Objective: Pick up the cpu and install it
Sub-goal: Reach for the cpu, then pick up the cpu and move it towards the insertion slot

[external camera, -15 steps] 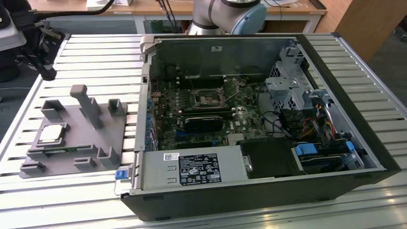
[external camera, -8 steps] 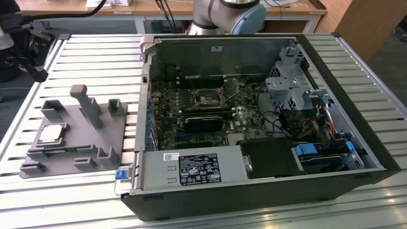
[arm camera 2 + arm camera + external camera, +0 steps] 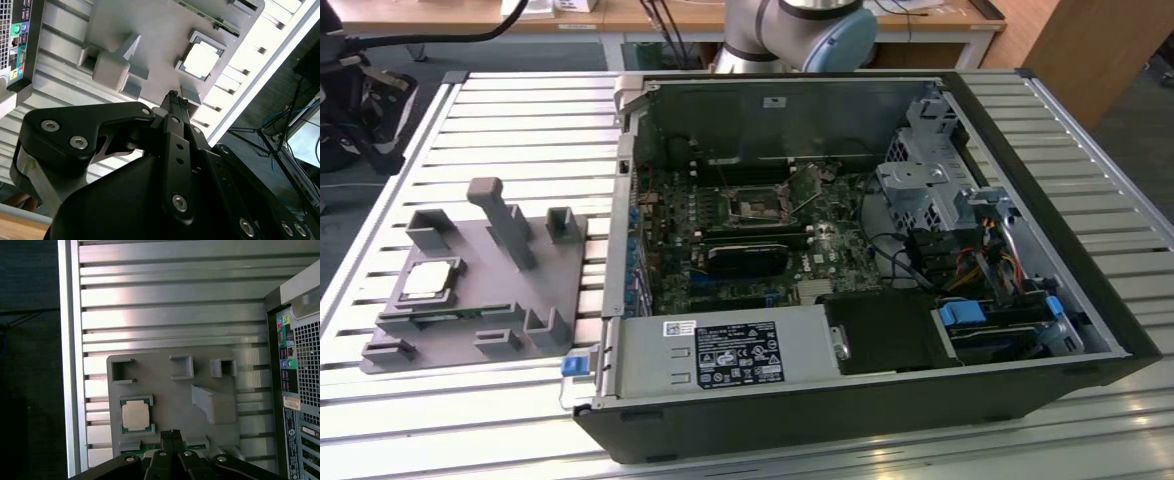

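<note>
Cpu [image 3: 136, 415]: nested in the grey holder [image 3: 165, 387], likely to keep it located. My hand [image 3: 171, 432] hangs high above the table, fingertips together, gripping nothing.

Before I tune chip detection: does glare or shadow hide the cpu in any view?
In the second wrist view, glare bleaches the cpu top nearly white, rim readable; in the first wrist view it is evenly lit, with bright bands on the slatted table; in the exterior view no shadow covers it.

Slatted metal table [image 3: 520, 115] bearing grey holder plate [image 3: 474, 300], open computer case [image 3: 854, 410]
</note>
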Tool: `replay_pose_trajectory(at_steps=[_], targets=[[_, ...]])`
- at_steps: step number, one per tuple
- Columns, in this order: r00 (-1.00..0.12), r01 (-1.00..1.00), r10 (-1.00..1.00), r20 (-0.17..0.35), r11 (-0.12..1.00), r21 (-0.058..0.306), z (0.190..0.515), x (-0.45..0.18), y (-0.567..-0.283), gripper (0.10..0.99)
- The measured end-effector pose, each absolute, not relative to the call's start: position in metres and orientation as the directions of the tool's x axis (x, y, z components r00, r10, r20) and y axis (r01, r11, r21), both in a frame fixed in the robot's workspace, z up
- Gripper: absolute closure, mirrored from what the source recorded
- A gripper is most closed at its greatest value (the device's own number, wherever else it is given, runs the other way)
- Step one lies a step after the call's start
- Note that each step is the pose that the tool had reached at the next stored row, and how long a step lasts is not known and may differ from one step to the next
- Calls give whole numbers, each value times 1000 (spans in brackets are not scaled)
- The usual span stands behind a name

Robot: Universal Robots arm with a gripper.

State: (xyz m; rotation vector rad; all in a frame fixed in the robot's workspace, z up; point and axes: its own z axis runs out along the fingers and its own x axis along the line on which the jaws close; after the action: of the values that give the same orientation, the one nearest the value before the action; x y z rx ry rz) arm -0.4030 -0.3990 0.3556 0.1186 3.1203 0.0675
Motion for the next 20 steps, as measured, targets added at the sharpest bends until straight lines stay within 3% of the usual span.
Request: replay_pose_trajectory(at_steps=[20], targets=[[-997,75,76,-16,996,44,344,-442,-400,980]])
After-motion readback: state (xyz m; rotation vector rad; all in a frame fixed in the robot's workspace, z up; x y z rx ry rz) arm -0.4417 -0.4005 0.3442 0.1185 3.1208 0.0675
